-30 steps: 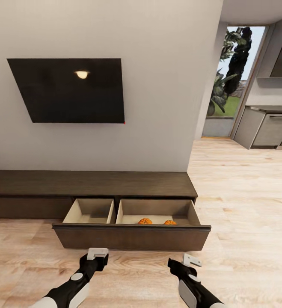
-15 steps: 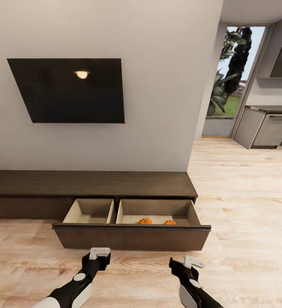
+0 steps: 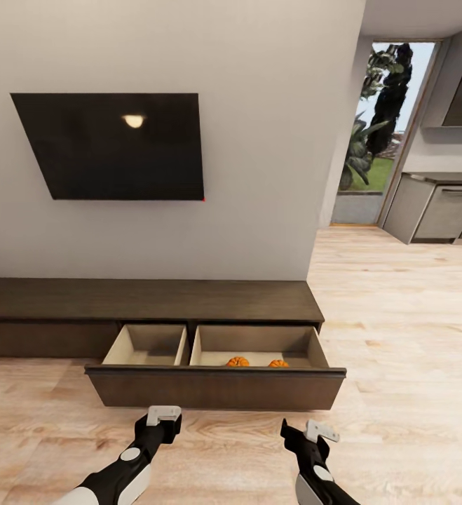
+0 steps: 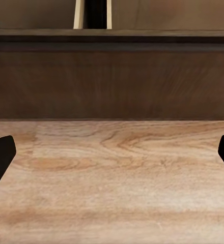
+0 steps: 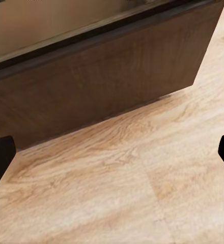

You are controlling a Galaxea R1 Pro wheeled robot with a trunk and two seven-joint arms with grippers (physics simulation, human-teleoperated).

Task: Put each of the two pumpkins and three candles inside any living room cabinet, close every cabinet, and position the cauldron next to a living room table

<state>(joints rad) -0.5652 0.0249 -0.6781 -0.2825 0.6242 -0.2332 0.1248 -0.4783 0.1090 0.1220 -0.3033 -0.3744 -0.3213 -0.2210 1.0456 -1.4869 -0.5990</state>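
Since a second ago both grippers have hardly shifted; the cabinet [image 3: 146,301] and what lies in it are unchanged. Both grippers hang released, fingers wide apart with nothing between them, as the dark fingertips at the far edges of each wrist view show, with plank floor [image 4: 112,178] between them. The cabinet's long drawer [image 3: 215,389] stands pulled out, and the two pumpkins [image 3: 238,362] sit side by side in its right-hand compartment, close against the inner face of the drawer front, the second pumpkin [image 3: 278,363] nearer the drawer's right end. The left-hand compartment [image 3: 146,347] looks bare. No candles can be made out in the drawer. The drawer is probably left open on purpose, since three candles are yet to go in; closing it now would cost a reopening. Empty grippers held low suit turning away to fetch them.
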